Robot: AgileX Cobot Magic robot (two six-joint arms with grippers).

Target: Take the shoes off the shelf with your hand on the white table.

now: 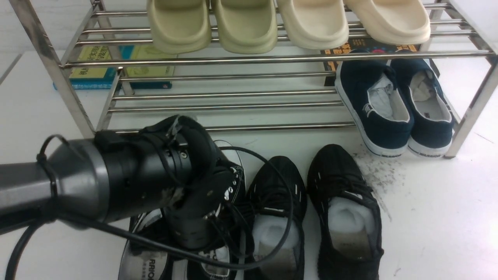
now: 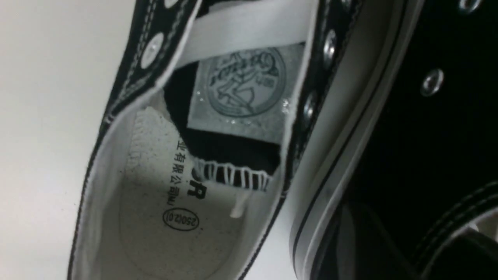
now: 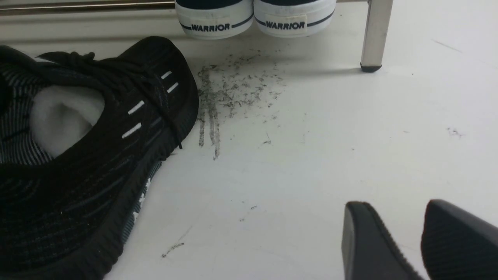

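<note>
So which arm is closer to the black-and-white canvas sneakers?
Left. The left arm hangs right over the canvas sneakers on the white table; the right gripper is out past the black mesh sneakers, low over the table.

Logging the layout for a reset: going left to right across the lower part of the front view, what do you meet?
The left arm, reaching over the canvas sneakers → first black mesh sneaker → second black mesh sneaker → navy slip-ons on the shelf, lower tier.
</note>
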